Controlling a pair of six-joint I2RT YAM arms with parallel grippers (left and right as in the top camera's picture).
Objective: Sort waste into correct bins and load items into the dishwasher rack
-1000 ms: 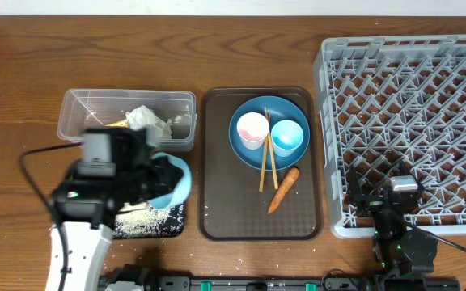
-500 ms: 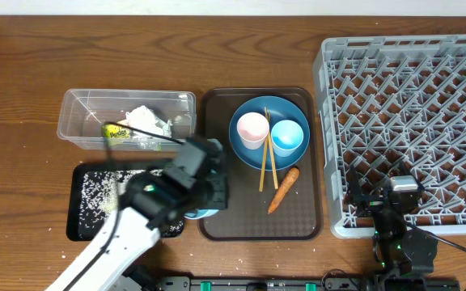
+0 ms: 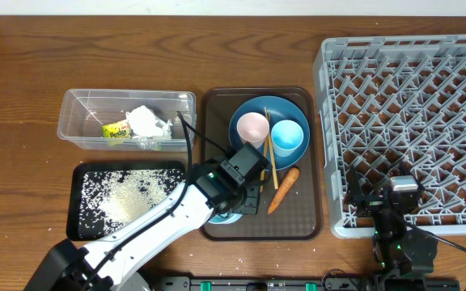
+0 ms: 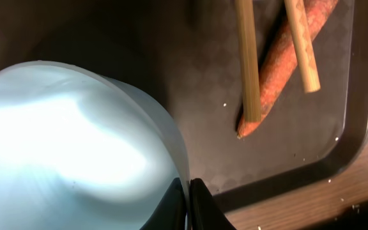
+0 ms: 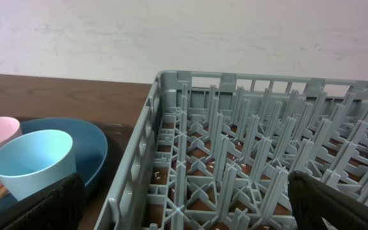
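Clamped on the light-blue bowl (image 4: 75,147), the left gripper (image 4: 188,203) has swung from the black tray (image 3: 73,202) to the bare near-left corner of the brown tray (image 3: 299,217); the right gripper (image 3: 379,202) is spread wide.

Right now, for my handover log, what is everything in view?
clear tub: 1, transparent, upper left
tissue: 1, white, in tub
wrapper: 1, yellow-green, in tub
black tray: 1, black, lower left
rice: many, white, in black tray
serving tray: 1, brown, centre
plate: 1, dark blue, on serving tray
cups: 2, pink and light blue, on plate
chopsticks: 2, wooden, across plate's edge
carrot: 1, orange, on serving tray
bowl: 1, light blue, in left gripper
rack: 1, grey, right
left gripper: 1, black, shut on bowl
right gripper: 1, black, open, by rack
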